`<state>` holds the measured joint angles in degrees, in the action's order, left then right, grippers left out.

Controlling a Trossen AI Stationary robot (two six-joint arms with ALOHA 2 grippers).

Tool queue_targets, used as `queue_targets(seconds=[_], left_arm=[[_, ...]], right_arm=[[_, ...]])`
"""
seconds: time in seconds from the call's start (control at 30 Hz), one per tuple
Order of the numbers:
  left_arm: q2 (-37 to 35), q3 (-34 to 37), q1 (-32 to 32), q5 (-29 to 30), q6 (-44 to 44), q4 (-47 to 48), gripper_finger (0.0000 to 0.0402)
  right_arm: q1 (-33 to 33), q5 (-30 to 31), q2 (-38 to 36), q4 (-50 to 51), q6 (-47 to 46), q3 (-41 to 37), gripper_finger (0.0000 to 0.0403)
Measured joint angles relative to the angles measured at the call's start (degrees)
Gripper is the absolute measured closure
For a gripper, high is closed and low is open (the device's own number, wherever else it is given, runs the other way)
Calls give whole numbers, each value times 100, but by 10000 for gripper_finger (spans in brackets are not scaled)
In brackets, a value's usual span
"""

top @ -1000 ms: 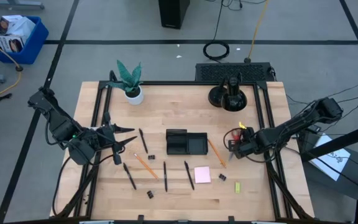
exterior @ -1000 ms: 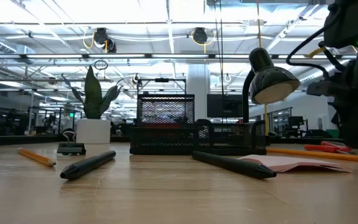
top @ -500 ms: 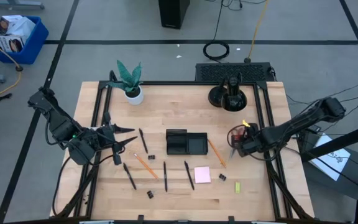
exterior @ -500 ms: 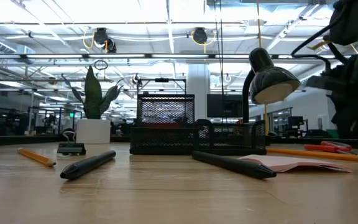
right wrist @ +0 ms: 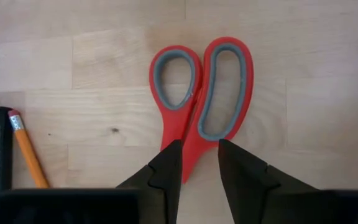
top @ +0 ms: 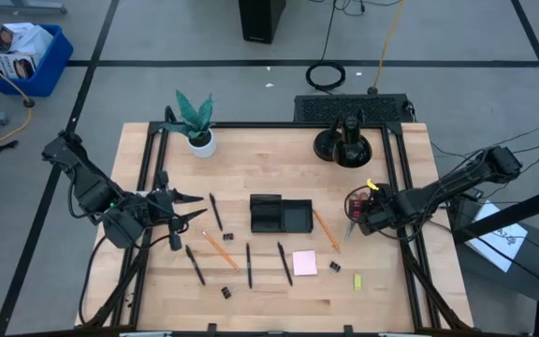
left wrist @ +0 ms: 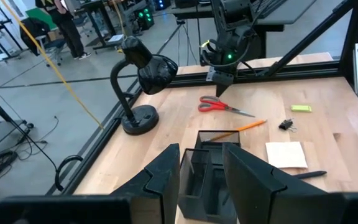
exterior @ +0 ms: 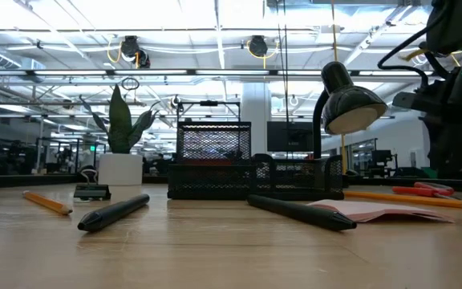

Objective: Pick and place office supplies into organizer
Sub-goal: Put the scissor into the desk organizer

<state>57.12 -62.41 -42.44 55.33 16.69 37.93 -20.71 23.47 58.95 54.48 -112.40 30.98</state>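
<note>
Right gripper (right wrist: 196, 163) poised over scissors (right wrist: 201, 93)

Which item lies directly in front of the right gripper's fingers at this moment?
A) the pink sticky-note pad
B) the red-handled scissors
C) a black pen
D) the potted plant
B: in the right wrist view the right gripper points its two open fingers at the red-handled scissors, straddling the neck just below the handle loops; the scissors lie flat on the wooden table, not yet lifted.

Both arms are dark, jointed and slim, with black cables trailing off them. The right gripper (right wrist: 196, 163) has two matte black, wedge-shaped fingers. A green light glows on the right arm's wrist.
</note>
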Motion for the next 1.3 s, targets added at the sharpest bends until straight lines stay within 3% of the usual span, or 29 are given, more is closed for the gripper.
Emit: queue_targets(seconds=[0.27,0.7,0.9,1.13,1.3], left_arm=[[0,0,1,2,-18,39,275],[0,0,0,3,50,184,275],[0,0,1,4,43,181,275],[0,0,0,4,61,181,275],[-2,0,0,9,68,190,275]], right_arm=[[0,-120,1,-135,-78,0,318],[-2,-407,1,-810,836,0,319],[-2,162,1,-1221,884,2,321],[-9,-248,3,90,39,55,322],[-39,-239,-66,265,-131,238,319]])
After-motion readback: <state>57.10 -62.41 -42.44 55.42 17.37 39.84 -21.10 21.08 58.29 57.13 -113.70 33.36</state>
